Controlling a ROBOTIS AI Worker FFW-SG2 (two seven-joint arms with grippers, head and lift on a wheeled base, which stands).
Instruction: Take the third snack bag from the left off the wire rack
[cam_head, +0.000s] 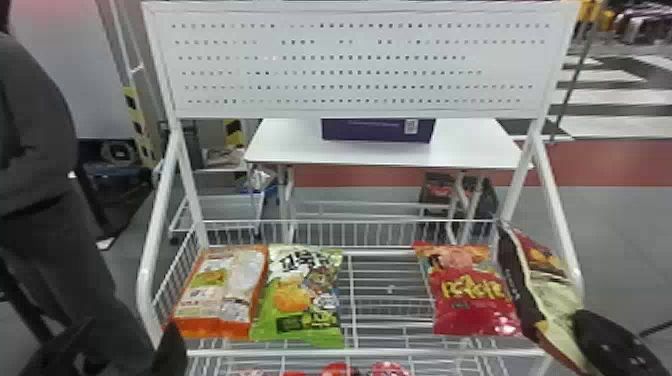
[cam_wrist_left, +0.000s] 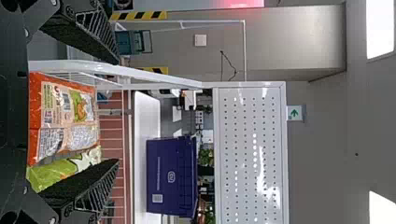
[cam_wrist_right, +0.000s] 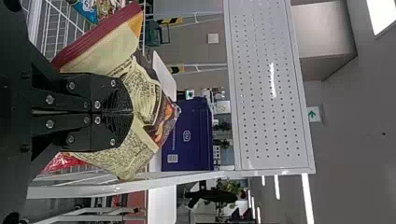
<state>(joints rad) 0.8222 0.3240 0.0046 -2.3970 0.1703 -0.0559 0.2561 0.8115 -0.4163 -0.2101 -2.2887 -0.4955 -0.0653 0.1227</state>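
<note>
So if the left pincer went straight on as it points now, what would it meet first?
Probably the orange snack bag, framed by the open left pincer, though depth is unclear.

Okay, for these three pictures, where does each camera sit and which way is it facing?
Head view: on the robot's head, looking forward and down at the wire rack; the right gripper shows at lower right, shut on a cream and dark bag.
Left wrist view: on the left wrist, looking through the open left gripper at the orange bag.
Right wrist view: on the right wrist, looking past its shut fingers and the held bag towards the pegboard.
Shared: all three show the blue box behind the rack.
</note>
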